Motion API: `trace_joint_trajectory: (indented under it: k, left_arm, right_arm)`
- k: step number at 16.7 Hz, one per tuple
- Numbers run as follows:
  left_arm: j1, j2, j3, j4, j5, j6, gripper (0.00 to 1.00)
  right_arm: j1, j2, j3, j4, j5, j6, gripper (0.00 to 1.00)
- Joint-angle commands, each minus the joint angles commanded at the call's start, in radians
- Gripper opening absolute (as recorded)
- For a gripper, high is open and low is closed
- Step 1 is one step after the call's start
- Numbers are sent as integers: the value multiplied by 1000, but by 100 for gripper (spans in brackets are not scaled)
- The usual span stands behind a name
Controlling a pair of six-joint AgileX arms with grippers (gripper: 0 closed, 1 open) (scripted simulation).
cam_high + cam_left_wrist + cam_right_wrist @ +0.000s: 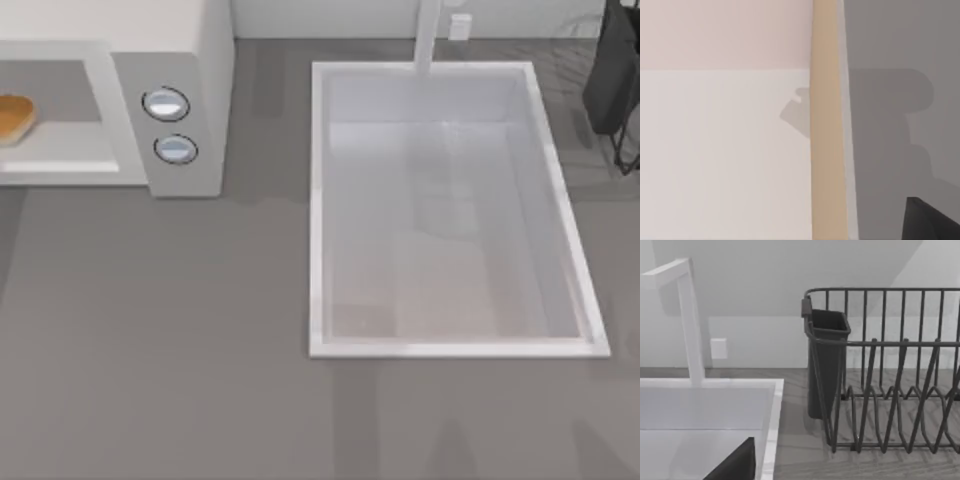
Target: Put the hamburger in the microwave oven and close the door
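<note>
- Hamburger [14,118]: small golden-tan bun, orange-brown on top, resting on the pale floor of the cavity at the far 9 o'clock edge of the top view; partly cut off by that edge.
- Microwave oven [195,60]: boxy off-white body at about 10 o'clock on the table, cavity open to view, grey back wall behind the bun.
- Knobs [166,104]: two round silver-blue dials stacked on the oven's front panel, just beside the cavity opening, toward 3 o'clock from the hamburger.
- Door: cannot be told for certain; the left wrist view shows a broad pale panel [725,150] with a tan edge strip [827,125] against grey, which may belong to the oven.
- Sink [318,220]: large white rectangular basin at centre to 2 o'clock, well apart from the oven.
- Faucet [428,35]: white post at the sink's 12 o'clock rim; also seen in the right wrist view.
- Dish rack [900,390]: dark wire rack with a dark cup holder [826,365], standing beside the sink, at 2 o'clock on the table.
- Table [160,350]: grey surface.
- Left gripper, right gripper: finger state cannot be told; dark corner shapes in the wrist views are too partial to read.
</note>
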Motion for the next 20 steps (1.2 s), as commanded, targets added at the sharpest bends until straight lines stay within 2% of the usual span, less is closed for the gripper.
trace_joint_trajectory:
  k: [5, 14, 20]
  left_arm:
    - [-23, -35, -36, 13, -8, -21, 0]
    - [-179, -302, -353, 164, -87, -192, 0]
    - [-186, -316, -373, 173, -90, -203, 0]
  right_arm:
    - [0, 0, 0, 0, 0, 0, 100]
    - [0, 0, 0, 0, 0, 0, 100]
    - [0, 0, 0, 0, 0, 0, 100]
